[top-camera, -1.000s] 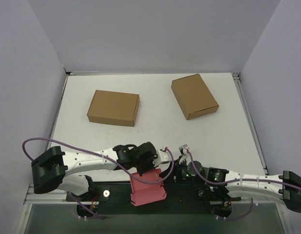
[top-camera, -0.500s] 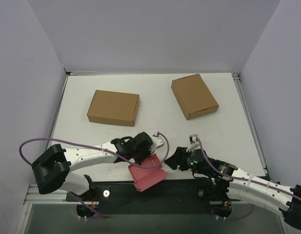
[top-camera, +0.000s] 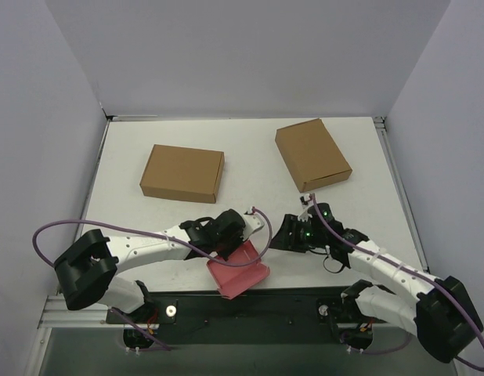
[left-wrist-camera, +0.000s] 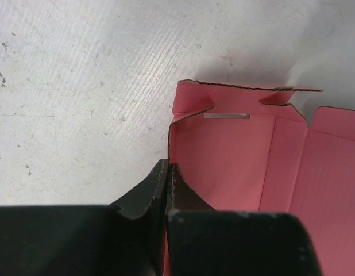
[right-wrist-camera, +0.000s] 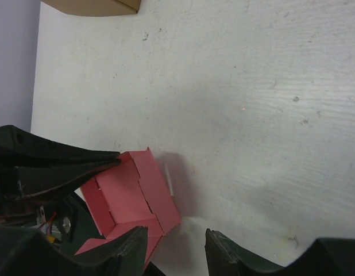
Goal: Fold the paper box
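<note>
Top external view puts the paper box, pink and partly folded with its hollow facing up, at lower centre of the frame on the white table. The left gripper pinches its upper-left wall, jaws pressed together on the card. Just right of it, the right gripper hovers with jaws spread, holding nothing. Well apart, the left brown box and the right brown box lie higher in the frame.

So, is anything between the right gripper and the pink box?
Nothing on the table lies between the open right gripper and the pink paper box, which the left gripper pinches; the left arm's purple cable loops close by, though.
</note>
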### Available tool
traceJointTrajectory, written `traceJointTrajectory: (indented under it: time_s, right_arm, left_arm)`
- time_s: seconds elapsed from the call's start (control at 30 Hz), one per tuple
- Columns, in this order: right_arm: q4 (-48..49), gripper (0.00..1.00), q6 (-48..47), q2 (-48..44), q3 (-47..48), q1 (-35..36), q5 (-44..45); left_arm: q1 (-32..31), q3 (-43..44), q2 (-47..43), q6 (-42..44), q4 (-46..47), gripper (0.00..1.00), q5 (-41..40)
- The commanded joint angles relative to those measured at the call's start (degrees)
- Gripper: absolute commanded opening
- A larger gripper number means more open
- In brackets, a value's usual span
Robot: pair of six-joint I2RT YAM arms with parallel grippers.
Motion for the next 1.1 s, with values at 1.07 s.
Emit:
traceJointTrajectory:
  time_s: [1.07]
  right_arm:
    - [-3.2, 0.41, -9.9, 26.6, 10.0, -8.1, -22.8]
  left_arm:
    - [-4.1, 1.0, 4.0, -5.7, 5.2, 0.00, -4.2]
